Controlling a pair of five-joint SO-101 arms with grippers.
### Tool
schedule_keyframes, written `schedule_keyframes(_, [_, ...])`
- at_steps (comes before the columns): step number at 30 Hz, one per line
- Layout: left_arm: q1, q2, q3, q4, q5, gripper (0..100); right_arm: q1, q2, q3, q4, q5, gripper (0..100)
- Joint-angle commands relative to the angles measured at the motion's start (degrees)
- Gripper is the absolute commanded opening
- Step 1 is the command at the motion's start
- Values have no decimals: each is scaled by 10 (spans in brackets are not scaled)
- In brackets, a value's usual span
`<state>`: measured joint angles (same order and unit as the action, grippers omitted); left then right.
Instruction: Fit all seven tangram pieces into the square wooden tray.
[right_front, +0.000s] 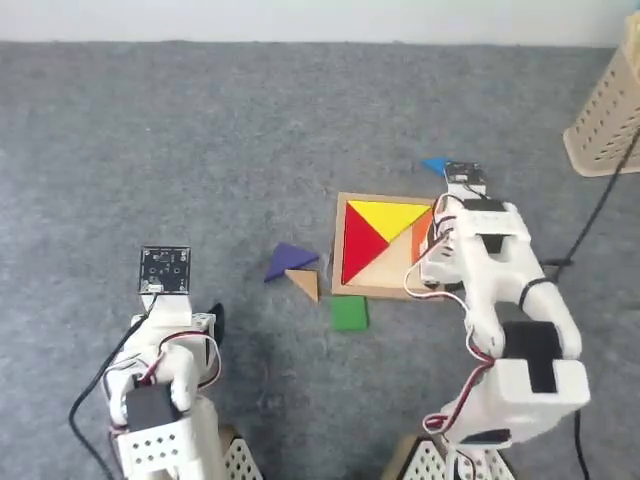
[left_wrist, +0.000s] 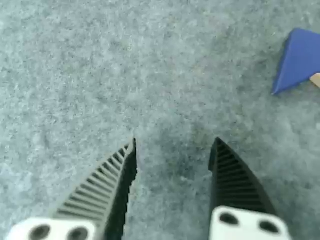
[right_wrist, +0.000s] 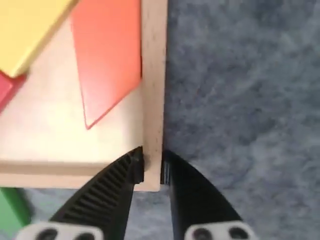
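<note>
The square wooden tray (right_front: 386, 198) lies right of centre, holding a yellow triangle (right_front: 386, 215), a red triangle (right_front: 357, 250) and an orange piece (right_wrist: 107, 55). My right gripper (right_wrist: 151, 167) is shut on the tray's rim (right_wrist: 153, 75) at its near right corner, one finger inside the wall and one outside. A purple-blue triangle (right_front: 290, 260) and a tan triangle (right_front: 303, 284) lie loose left of the tray, and a green square just in front of the tray. A small blue triangle (right_front: 434, 165) lies beyond it. My left gripper (left_wrist: 175, 141) hovers open over bare carpet, short of the purple-blue triangle (left_wrist: 298, 60).
Grey carpet covers the whole work surface. A perforated beige basket (right_front: 610, 105) stands at the far right. The right arm (right_front: 490, 260) hangs over the tray's right edge. Open carpet stretches across the left and far side.
</note>
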<state>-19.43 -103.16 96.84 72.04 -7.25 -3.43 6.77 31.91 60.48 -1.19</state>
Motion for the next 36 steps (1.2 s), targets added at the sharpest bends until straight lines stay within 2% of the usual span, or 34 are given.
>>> schedule_keyframes(1, [-3, -10, -2, 4, 4, 226, 21, -8, 34, 16, 44, 28])
schedule_keyframes(8, [-3, -10, -2, 4, 4, 225, 62, -132, 134, 17, 102, 27])
schedule_keyframes(15, [-3, -10, -2, 4, 4, 225, 59, -281, 207, 24, 121, 34])
schedule_keyframes(22, [-3, -10, -2, 4, 4, 225, 59, -322, 186, 87, 118, 195])
schedule_keyframes(28, [-3, -10, -2, 4, 4, 225, 58, -326, 184, 92, 116, 217])
schedule_keyframes(31, [-3, -10, -2, 4, 4, 225, 31, -326, 159, 97, 90, 216])
schedule_keyframes(36, [-3, -10, -2, 4, 4, 225, -80, -320, 86, 134, 61, 216])
